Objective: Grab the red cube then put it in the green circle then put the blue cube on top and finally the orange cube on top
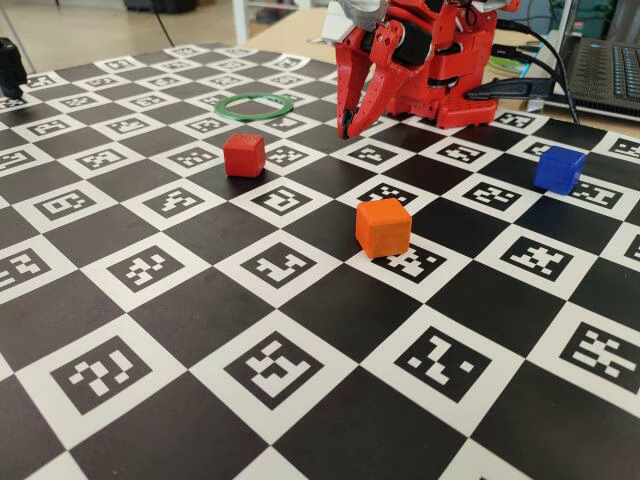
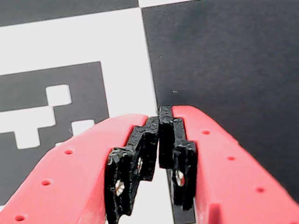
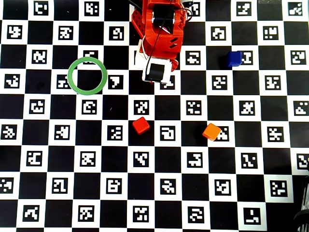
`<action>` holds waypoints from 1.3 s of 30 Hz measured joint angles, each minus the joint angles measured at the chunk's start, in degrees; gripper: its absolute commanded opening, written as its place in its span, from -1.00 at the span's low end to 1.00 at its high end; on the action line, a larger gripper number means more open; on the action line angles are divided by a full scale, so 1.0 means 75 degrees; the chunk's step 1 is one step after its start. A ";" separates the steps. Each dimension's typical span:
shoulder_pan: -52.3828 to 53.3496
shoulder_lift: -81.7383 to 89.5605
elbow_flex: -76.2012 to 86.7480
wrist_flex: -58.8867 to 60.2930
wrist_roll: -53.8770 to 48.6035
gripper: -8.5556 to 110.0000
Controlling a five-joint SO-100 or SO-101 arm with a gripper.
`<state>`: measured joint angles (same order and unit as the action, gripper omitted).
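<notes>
Small matte orange plastic cube (image 1: 383, 227) nearest; small matte red plastic cube (image 1: 244, 155) beyond: probably light, rigid, best pinched across flat sides. Red two-finger gripper (image 2: 158, 122) closed, empty.

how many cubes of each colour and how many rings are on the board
red cube: 1
blue cube: 1
orange cube: 1
green ring: 1
total: 4 things, 3 cubes and 1 ring, all lying apart on the checkered board
</notes>
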<state>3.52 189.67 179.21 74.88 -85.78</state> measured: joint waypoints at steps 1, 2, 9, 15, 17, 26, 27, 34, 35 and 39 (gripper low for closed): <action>-0.0023 0.0000 0.0000 0.0000 0.0000 -0.95; -0.0059 0.0000 0.0000 0.0000 0.0000 -0.95; -0.0070 -0.0012 0.0000 0.0000 0.0000 -0.95; -0.0035 -0.0902 -0.0457 -0.0234 0.1195 -0.95; -0.0035 -0.1734 -0.1102 -0.0223 0.1945 -0.95; -0.0375 -0.5977 -0.5895 0.1043 0.5262 -0.95; -0.0410 -0.6398 -0.6410 0.1242 0.5578 -0.95; -0.0445 -0.8988 -0.9117 0.2145 0.7687 -0.76; -0.0445 -0.9281 -0.9375 0.2168 0.7910 -0.68; -0.0141 -1.0289 -1.0219 0.2250 0.8801 -0.43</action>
<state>2.46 112.50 102.57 91.76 -19.78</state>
